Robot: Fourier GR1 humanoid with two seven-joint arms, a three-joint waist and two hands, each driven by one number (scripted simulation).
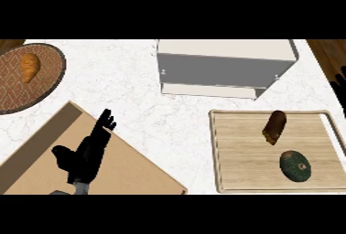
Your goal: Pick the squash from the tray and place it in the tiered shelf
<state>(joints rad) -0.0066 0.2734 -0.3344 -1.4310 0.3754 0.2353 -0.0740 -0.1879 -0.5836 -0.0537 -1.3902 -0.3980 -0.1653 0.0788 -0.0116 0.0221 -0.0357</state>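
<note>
The squash (295, 166) is a dark green, rounded oval with a small pale stem spot, lying near the front right of the tray (236, 178). It is the only squash in view. The tray is one pale wooden board with a raised rim, on the right of the counter (175, 119). It holds two things: the squash and, just behind it and slightly left, a brown oblong item (274, 126), apart from the squash.

One white tiered shelf (226, 68) stands behind the tray at the counter's back; nothing shows on its visible levels.

One round woven plate (13, 91) sits at the far left and carries a single orange croissant (29, 66).

One large open cardboard box stands at the front left. Over it shows the left robot hand (86, 155), fingers straight and pointing away, thumb spread to the left, holding nothing. The right robot hand is partly in sight at the far right edge.
</note>
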